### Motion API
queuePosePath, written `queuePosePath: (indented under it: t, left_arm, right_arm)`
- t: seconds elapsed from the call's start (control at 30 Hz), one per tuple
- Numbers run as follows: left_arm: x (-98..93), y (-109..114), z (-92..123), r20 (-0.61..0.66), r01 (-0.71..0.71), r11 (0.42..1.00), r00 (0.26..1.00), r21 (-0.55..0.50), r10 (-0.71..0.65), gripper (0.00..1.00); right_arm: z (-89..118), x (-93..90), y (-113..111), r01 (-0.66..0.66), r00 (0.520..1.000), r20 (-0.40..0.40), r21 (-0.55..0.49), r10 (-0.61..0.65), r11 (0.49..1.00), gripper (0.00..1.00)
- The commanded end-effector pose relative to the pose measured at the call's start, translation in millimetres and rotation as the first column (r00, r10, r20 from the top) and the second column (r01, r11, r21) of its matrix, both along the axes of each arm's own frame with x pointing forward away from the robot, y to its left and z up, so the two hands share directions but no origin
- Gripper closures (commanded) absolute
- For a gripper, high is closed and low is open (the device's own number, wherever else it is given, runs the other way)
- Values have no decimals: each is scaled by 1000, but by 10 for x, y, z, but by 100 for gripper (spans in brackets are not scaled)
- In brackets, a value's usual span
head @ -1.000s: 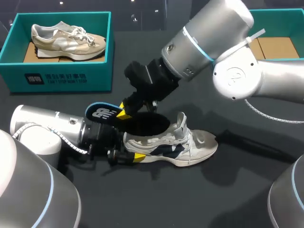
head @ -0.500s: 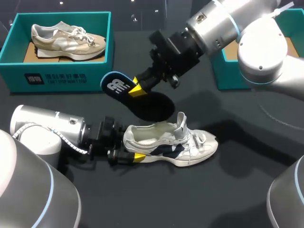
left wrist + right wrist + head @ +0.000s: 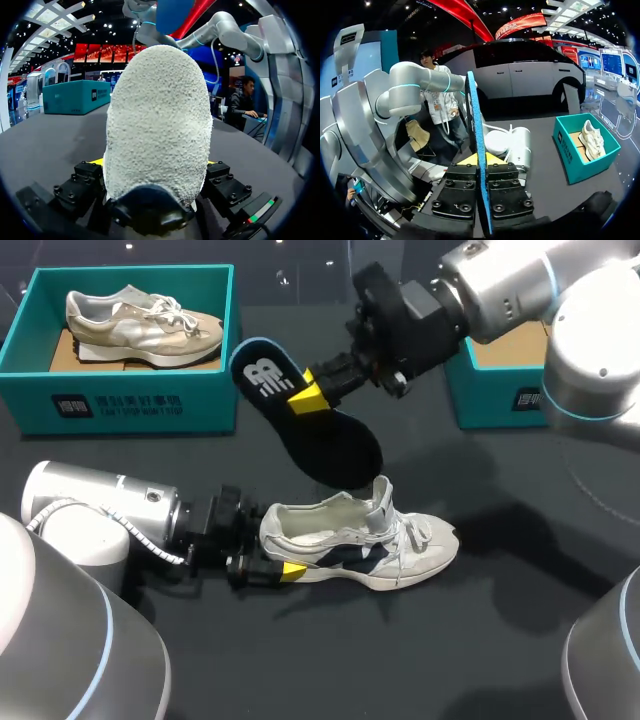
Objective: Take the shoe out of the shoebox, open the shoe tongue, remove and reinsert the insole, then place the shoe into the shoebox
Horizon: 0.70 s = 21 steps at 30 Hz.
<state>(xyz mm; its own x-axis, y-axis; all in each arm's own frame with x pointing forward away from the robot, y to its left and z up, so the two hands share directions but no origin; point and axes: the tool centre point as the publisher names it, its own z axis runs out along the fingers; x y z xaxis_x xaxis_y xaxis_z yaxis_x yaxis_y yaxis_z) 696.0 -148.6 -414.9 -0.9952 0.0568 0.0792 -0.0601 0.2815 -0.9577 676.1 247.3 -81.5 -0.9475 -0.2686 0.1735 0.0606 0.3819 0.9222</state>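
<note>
A white and navy shoe (image 3: 385, 540) lies on its sole on the dark table, toe to the right. My left gripper (image 3: 276, 551) is at its heel, shut on it with the fingers wide apart. In the left wrist view the grey heel (image 3: 157, 110) fills the space between the two yellow tips. My right gripper (image 3: 308, 398) is shut on the insole (image 3: 335, 445), which has a black top with a white logo and a blue edge and underside. It hangs in the air above and behind the shoe's opening. In the right wrist view the insole (image 3: 474, 115) stands edge-on between the pads.
A teal shoebox (image 3: 120, 405) at the back left holds a beige shoe (image 3: 145, 322). A second teal box (image 3: 500, 400) at the back right is partly hidden by my right arm. Bare table lies in front of the shoe.
My right gripper has carried the insole up and to the right, out of the shoe's opening and clear of it. The left gripper and the shoe have stayed put.
</note>
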Motion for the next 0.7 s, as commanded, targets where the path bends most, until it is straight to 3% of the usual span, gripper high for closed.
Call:
queuePosePath:
  t: [0.03,0.33,0.53,0.7]
  left_arm:
    - [-10,3,-30,-1,0,1000,1000,0,0,100]
    - [-10,3,-30,-1,0,1000,1000,0,0,100]
    - [-10,3,-30,-1,0,1000,1000,0,0,100]
    - [-10,3,-30,-1,0,1000,1000,0,0,100]
  right_arm:
    - [-21,-173,-316,34,999,1,70,-35,997,100]
    - [-21,-173,-316,34,999,1,70,-35,997,100]
    - [45,-375,-661,248,956,-185,96,-227,964,100]
    - [124,-623,-898,398,897,-254,104,-363,911,100]
